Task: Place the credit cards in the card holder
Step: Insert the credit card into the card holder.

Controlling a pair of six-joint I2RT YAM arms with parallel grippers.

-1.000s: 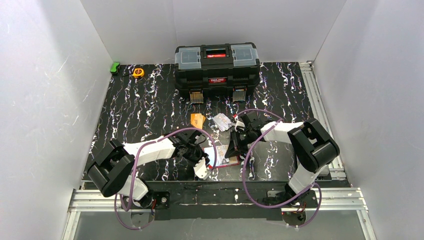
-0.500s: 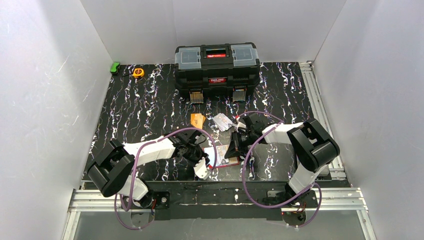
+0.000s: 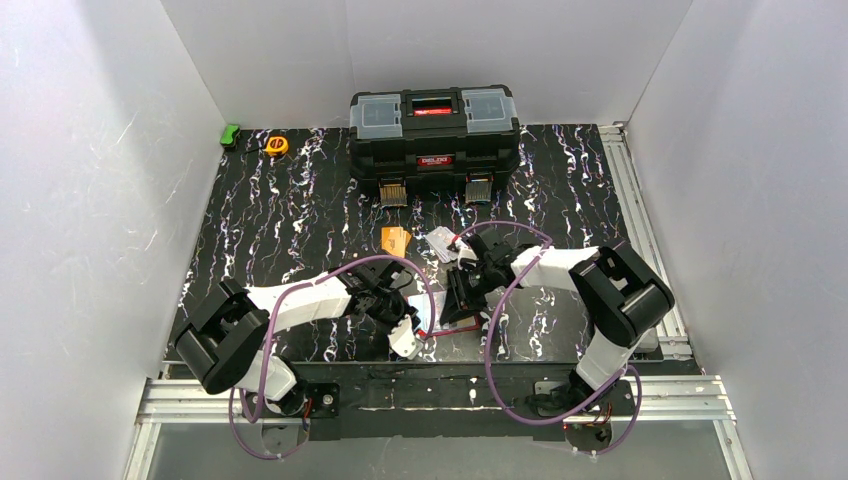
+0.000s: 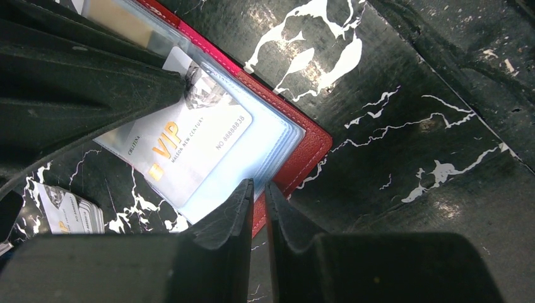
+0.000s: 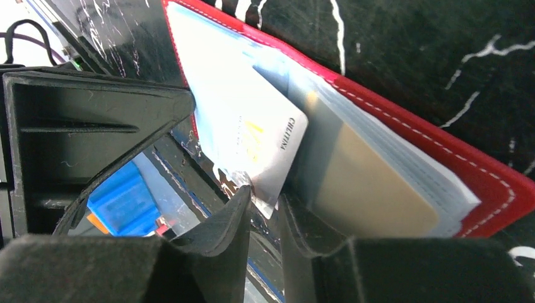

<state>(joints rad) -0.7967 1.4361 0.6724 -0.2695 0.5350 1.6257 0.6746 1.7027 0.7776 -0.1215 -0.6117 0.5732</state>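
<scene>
The red card holder (image 3: 443, 323) lies open near the table's front edge, with clear pockets showing in the left wrist view (image 4: 304, 148) and the right wrist view (image 5: 482, 180). My left gripper (image 3: 407, 336) is shut on its near edge (image 4: 259, 188). My right gripper (image 3: 459, 298) is shut on the corner of a whitish VIP credit card (image 5: 252, 132), which sits partly inside a clear pocket (image 4: 183, 142). An orange pile of credit cards (image 3: 396, 240) and a whitish pile (image 3: 443, 243) lie just behind the holder.
A big black toolbox (image 3: 434, 140) stands at the back centre. A yellow tape measure (image 3: 276, 145) and a green object (image 3: 230, 135) sit at the back left. White walls enclose the table.
My right gripper has moved left and nearer, onto the open holder, carrying the whitish card with it. The left gripper has stayed at the holder's edge.
</scene>
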